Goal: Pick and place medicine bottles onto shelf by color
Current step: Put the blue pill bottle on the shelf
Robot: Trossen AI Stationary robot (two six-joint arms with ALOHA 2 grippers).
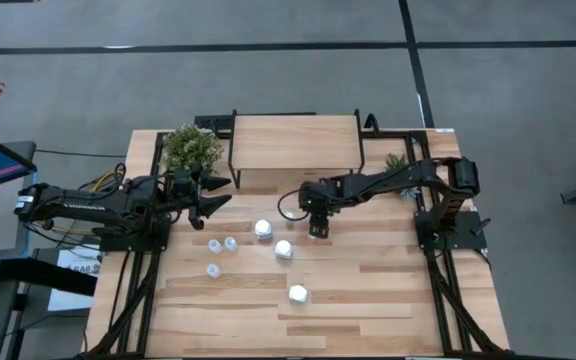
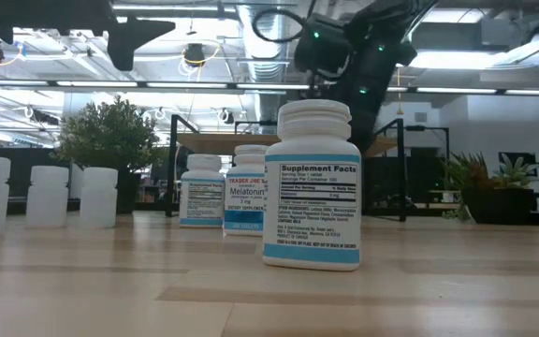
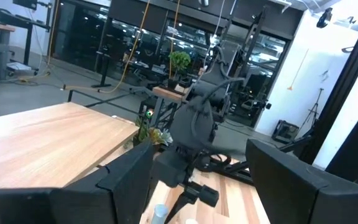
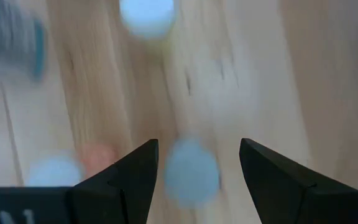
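The light-wood shelf [image 1: 293,140] stands at the table's far side. Three chunky white bottles [image 1: 263,229] [image 1: 283,249] [image 1: 298,294] stand on their bases on the table; in the low view [image 2: 312,187] they show blue labels. Three pale translucent bottles [image 1: 214,245] [image 1: 231,243] [image 1: 213,270] stand to their left. My right gripper [image 1: 316,230] is open and points down, right of the white bottles; its wrist view [image 4: 197,146] shows a blurred pale round cap [image 4: 191,171] below, between the fingers. My left gripper [image 1: 218,195] is open and empty, in the air left of the shelf.
A bushy potted plant [image 1: 190,148] stands at the shelf's left end and a small plant [image 1: 396,160] at its right. The shelf's black frame posts [image 1: 233,150] rise at its ends. Bare planks [image 1: 388,300] lie at the near right.
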